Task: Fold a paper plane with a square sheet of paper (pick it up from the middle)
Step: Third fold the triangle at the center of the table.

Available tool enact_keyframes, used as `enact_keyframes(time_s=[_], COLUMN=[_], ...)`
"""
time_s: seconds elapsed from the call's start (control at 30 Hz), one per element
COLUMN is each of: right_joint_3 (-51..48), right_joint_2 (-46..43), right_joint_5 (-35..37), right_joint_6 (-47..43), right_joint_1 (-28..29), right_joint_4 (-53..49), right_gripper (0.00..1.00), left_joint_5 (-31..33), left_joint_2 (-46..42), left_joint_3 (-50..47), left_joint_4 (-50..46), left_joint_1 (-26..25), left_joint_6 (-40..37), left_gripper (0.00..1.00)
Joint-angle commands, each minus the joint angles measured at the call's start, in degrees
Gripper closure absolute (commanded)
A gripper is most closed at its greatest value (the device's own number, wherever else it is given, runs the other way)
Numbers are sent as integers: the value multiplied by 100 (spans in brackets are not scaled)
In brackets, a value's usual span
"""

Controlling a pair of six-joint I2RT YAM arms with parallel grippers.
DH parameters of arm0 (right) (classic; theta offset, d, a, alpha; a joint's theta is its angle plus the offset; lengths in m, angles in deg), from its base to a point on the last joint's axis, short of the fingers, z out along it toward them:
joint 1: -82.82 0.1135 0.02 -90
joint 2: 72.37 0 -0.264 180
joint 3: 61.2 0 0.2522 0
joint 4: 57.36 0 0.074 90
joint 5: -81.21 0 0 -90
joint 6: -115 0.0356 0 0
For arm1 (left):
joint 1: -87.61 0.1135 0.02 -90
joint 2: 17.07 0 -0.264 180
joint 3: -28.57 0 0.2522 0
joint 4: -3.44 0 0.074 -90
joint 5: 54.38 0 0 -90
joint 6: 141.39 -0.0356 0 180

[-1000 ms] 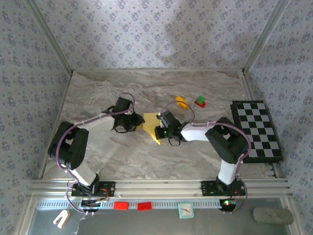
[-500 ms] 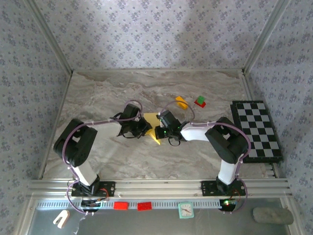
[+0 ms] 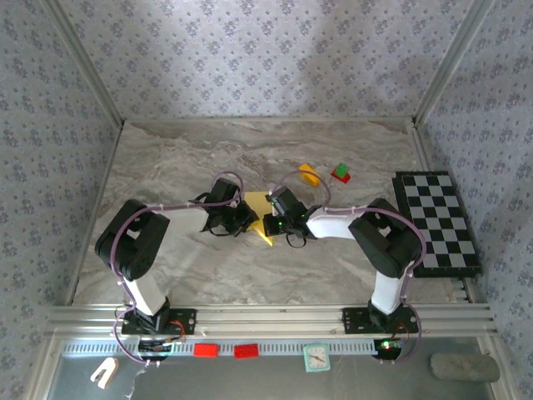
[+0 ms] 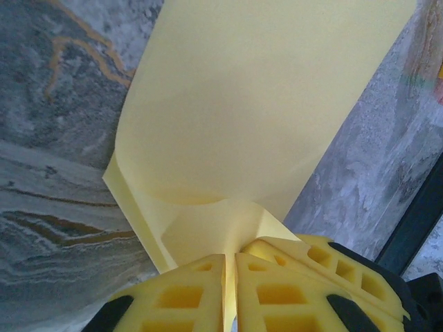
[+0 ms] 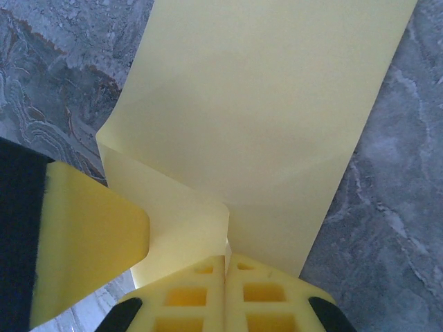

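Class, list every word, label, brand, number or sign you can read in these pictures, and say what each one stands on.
No text can be read anywhere.
square sheet of paper: plain yellow, unmarked.
checkered board: black and white squares, no letters or numbers seen.
small clock face at the near edge: its marks are too small to read.
red tags to its left: too small to tell whether they carry print.

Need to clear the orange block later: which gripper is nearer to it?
Right. The right gripper is down-left of the orange block; the left gripper is farther left, across the yellow paper.
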Motion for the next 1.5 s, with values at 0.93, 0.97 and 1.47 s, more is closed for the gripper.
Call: enact_keyframes(time_s=[0.93, 0.97, 1.47], right_joint_3=[101, 102, 102], right_joint_2=[201, 196, 76], right_joint_5=[102, 94, 44], right_joint_6=[-21, -18, -21], right_joint_1=[-54, -59, -58], right_joint_4=[-565, -564, -554], right_gripper=[95, 95, 95], left_joint_5=[259, 252, 499], left_joint_2=[260, 380, 1824], left_joint_3=[1313, 1483, 3053], left_joint_4=[-1748, -1873, -3281], left_joint_1=[551, 570, 538], left_joint_6=[-1464, -1595, -2497], left_gripper=[83, 82, 83])
